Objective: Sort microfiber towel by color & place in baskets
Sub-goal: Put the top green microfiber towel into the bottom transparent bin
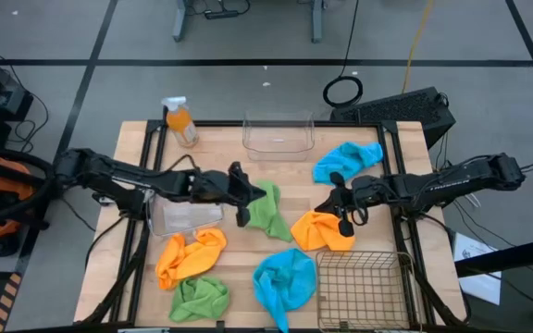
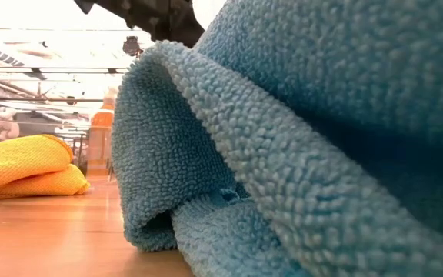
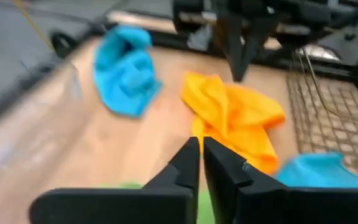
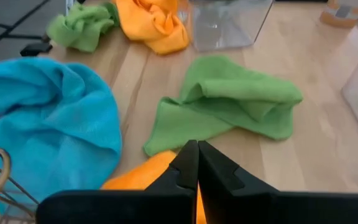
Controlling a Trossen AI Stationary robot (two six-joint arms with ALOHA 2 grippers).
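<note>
High cam: straight down, whole table (image 1: 220,139). Low cam: tabletop level, right up against blue towel (image 2: 321,138), orange towel (image 2: 21,165) off to side. Wrist cams face each other across centre; both catch the middle orange towel (image 3: 241,118).

Bare wood between clear tub (image 1: 278,134) and green towel (image 1: 270,211), towels crowding wire basket (image 1: 363,289), spray bottle (image 1: 180,120) at corner
</note>
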